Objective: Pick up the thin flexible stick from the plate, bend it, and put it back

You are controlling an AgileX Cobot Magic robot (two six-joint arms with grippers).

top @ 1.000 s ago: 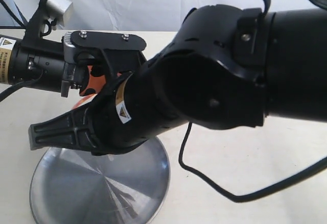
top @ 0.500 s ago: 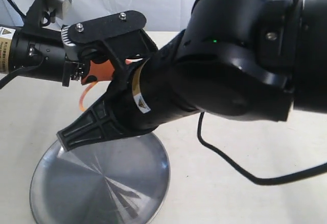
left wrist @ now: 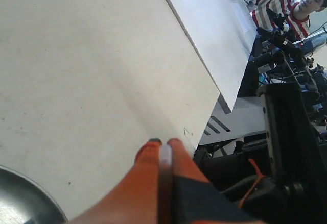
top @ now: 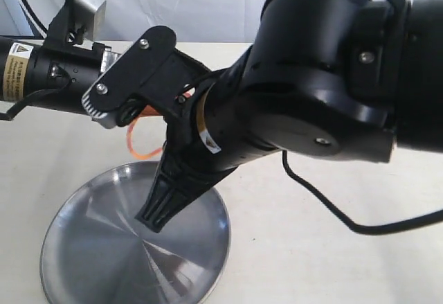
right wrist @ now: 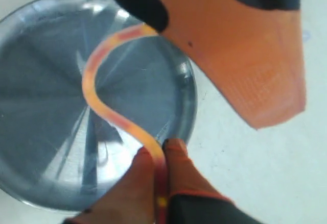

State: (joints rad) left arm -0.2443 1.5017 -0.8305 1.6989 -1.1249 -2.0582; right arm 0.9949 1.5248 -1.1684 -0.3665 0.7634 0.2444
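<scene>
Orange stick (right wrist: 86,83) bowed mid-bend between my left gripper (left wrist: 160,145) and right gripper (right wrist: 158,148), both clamped on it; lowering it onto the plate (right wrist: 41,132) seemed next.

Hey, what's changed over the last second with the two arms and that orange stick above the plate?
The right gripper swung from pointing sideways to pointing down at the plate, and the left gripper rolled a little. Between them, the thin flexible stick went from barely showing to a clear bowed loop. Both grippers stayed shut on it, and the plate did not move.
</scene>
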